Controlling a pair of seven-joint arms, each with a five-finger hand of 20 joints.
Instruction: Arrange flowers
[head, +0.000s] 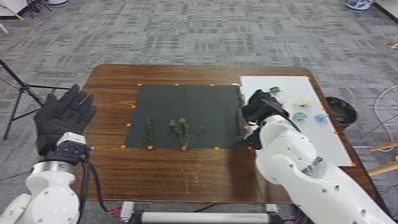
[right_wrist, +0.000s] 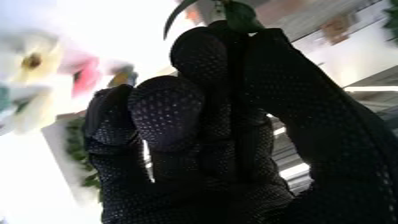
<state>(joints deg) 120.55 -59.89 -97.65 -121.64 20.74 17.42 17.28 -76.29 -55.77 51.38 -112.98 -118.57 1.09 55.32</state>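
Right hand (head: 259, 106): one, black glove, at 3 o'clock from the mat's centre, over the mat's edge. Seen from the right wrist, the hand (right_wrist: 209, 160) is closed to a pinch, thumb against fingers, a leafy green sprig (right_wrist: 242, 17) held at the tips.

Black mat (head: 188, 102): one, laid on the brown table (head: 191, 172), orange marks around it. All clock readings below are from its centre.

Branching green stem (head: 182, 132): one, lying on the mat at 6 o'clock.

Slim green stem (head: 149, 131): one, on the mat at 8 o'clock, apart from the former.

Blue flowers (head: 321, 118): on the white sheet (head: 280, 82) at 3 o'clock, a paler one just beside.

Left hand (head: 64, 115): one, black glove, at 9 o'clock, open, fingers extended, holding nothing.

Dark round bin (head: 346, 114): one, at 3 o'clock, past the sheet.

Pale yellow flower (head: 302, 102): one, on the sheet, between 2 and 3 o'clock.

Dark green piece (head: 274, 90): one, on the sheet at 2 o'clock.
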